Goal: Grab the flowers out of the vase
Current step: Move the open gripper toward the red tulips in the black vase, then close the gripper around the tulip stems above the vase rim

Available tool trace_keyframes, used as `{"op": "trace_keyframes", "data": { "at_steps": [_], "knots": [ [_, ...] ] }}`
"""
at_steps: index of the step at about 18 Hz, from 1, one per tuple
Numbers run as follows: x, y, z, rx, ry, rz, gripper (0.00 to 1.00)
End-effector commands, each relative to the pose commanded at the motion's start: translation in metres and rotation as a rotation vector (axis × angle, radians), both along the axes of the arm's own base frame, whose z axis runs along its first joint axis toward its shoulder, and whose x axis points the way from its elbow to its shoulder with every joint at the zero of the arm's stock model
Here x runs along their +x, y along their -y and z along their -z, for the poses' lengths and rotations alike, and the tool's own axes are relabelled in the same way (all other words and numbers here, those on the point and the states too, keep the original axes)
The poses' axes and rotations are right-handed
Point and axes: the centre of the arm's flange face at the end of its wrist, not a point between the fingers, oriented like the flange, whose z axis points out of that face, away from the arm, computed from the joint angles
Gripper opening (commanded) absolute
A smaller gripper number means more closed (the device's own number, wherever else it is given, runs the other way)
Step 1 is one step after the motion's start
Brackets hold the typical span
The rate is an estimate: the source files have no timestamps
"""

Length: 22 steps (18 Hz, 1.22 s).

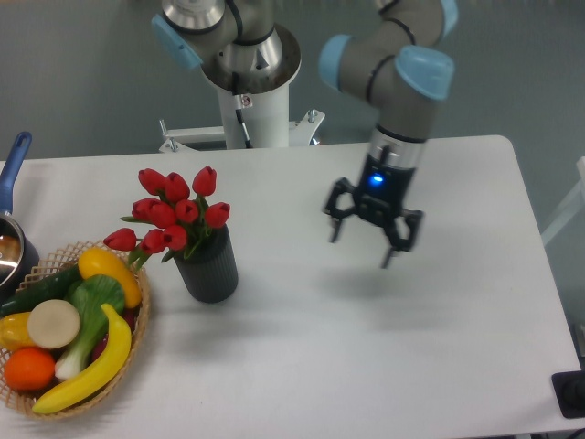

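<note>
The flowers stand in the vase on the left half of the table, red buds bunched above the dark ribbed cylinder and leaning a little toward the left. Some green stems and leaves show at the vase's mouth. Just beside the vase, on its left, sits a wicker basket filled with toy fruit and vegetables: a banana, an orange and green pieces among them. At the far left edge a pot with a blue handle is partly in view. The gripper hangs above the table well to the right of the flowers, pointing down, its jaws spread apart and holding nothing.
</note>
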Motion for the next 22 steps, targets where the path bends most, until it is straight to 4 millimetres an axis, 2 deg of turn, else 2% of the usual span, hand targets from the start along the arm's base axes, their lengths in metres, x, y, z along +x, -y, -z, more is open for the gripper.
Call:
{"op": "trace_keyframes", "data": {
  "at_steps": [2,4,12,16,22],
  "knots": [
    [0.011,-0.003,-0.006,0.051,0.020,0.020,1.00],
    [0.025,-0.016,-0.012,0.078,0.023,0.062,1.00],
    [0.079,-0.053,-0.011,0.078,0.051,0.185,1.00],
    [0.092,-0.061,-0.011,0.074,0.061,0.211,1.00],
    [0.095,-0.063,-0.007,0.068,0.066,0.217,1.00]
  ]
}}
